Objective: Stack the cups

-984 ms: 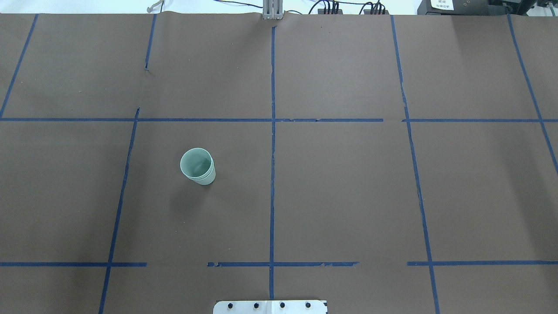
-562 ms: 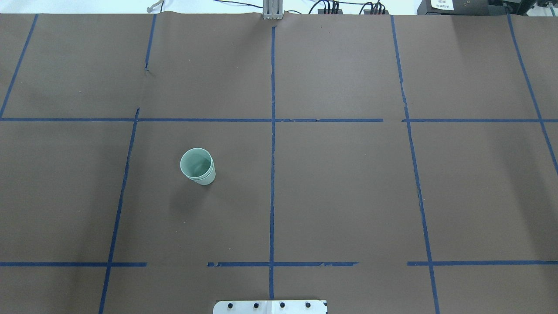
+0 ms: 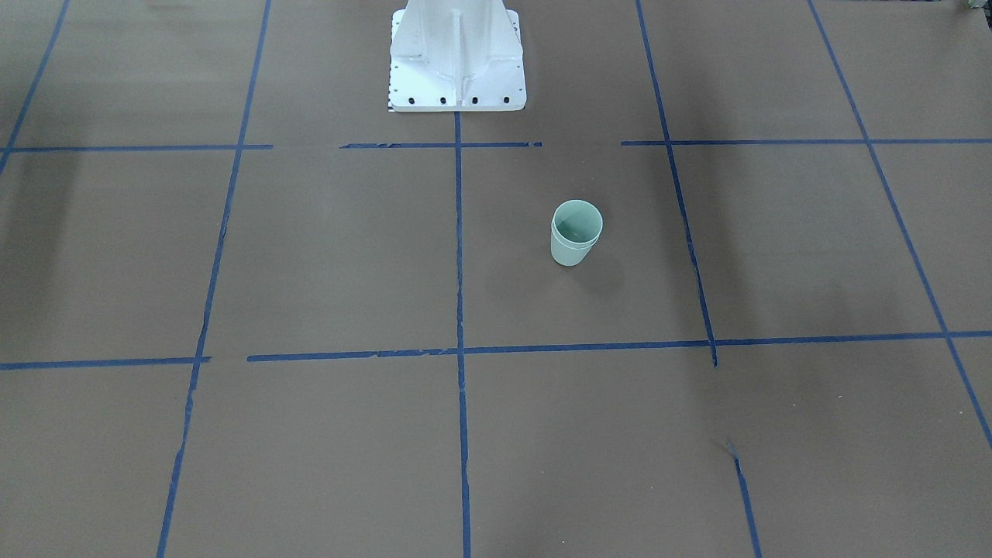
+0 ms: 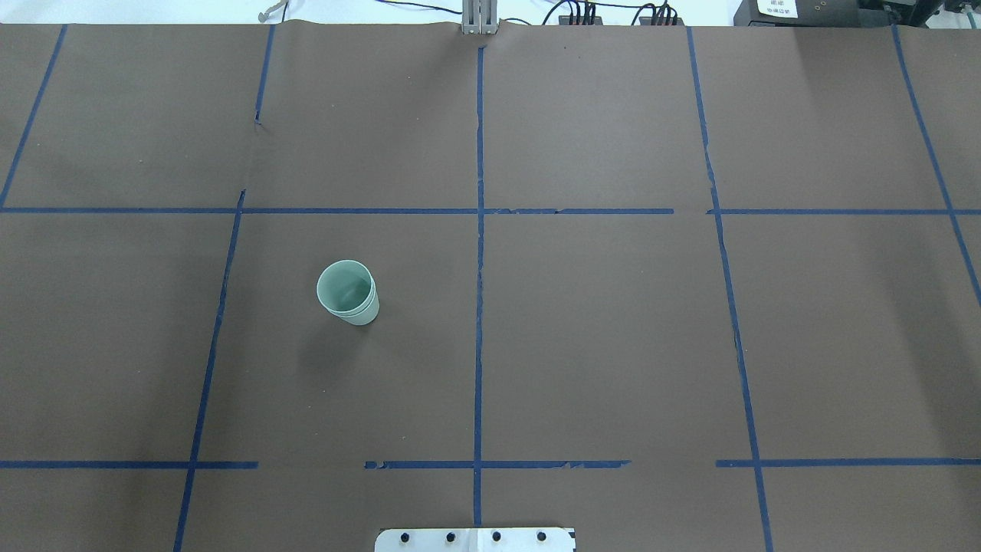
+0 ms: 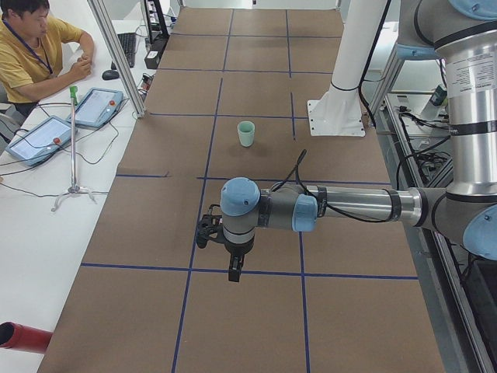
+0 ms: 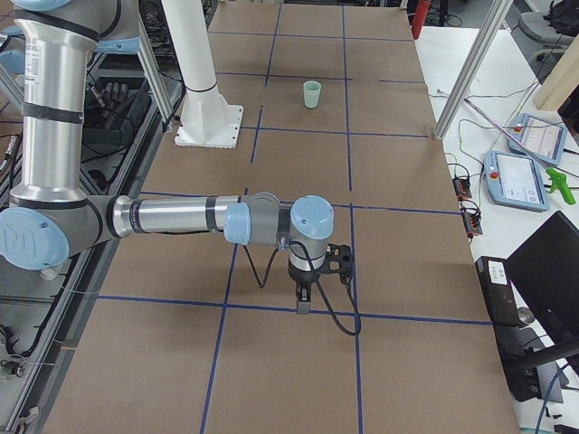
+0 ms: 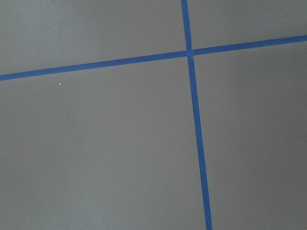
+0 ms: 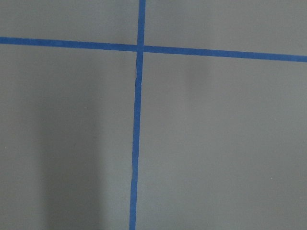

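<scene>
The cups [image 4: 349,293] stand nested upright on the desk [image 4: 613,345], at nine o'clock from its centre, so stacking looks done. The left hand [image 5: 233,272] and right hand [image 6: 302,306] hang well apart from them; whether either is open or closed cannot be told.

Left pincer [image 5: 234,270] pointing down, right pincer [image 6: 303,302] likewise

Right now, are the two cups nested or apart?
Nested, upright: the cups stand as one, a second rim showing just below the top rim.
</scene>
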Controlling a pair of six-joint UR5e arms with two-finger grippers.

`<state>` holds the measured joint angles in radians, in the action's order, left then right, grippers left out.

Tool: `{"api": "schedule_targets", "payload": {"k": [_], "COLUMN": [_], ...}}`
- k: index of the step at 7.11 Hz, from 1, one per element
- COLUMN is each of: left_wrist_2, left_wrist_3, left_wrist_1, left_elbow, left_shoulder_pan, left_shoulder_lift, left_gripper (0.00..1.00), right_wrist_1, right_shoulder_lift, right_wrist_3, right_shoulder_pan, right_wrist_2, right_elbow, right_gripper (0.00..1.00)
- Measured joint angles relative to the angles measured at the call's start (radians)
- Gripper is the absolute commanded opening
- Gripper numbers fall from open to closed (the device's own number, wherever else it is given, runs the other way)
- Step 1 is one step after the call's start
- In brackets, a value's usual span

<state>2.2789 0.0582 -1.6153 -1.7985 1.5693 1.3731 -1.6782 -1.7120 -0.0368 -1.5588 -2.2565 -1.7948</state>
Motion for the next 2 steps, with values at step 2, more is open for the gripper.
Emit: {"api": "schedule_targets", "payload": {"k": [2], "left_wrist_2": [0.004], "left_wrist_3": [0.000], "left_wrist_1": [0.000], "left_elbow": [-0.007], "left_shoulder_pan": [0.000], "left_shoulder_lift": [-0.001], "left_gripper": [1.00], "right_wrist_1": [0.000], "right_shoulder_lift": [0.000], "right_wrist_3": [0.000], "right_shoulder_pan": [0.000], "right_wrist_2": [0.000], "right_elbow": [0.000], "right_gripper": [1.00]}}
